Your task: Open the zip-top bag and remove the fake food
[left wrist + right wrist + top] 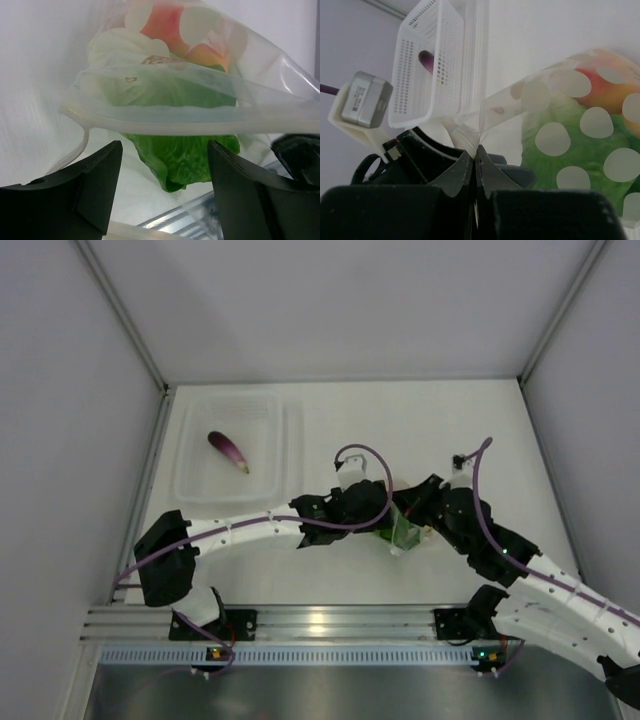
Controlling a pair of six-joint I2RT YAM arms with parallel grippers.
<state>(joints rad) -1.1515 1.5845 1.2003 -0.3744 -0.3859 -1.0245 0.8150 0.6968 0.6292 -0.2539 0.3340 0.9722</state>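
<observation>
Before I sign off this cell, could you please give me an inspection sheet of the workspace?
Surface: white table, no marks seen.
Job's things: zip-top bag holds lettuce and peach-like fruit; eggplant lies in clear tray.
Clutter: nothing seen.
End effectors: left end effector open at the bag's mouth; right end effector shut on the bag's edge.
Cables: purple cables loop along both arms.
Surroundings: white walls; metal rail at near edge.

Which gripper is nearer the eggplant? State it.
Left. The left gripper is on the eggplant side of the bag; the right gripper pinches it from beyond, farther away.
</observation>
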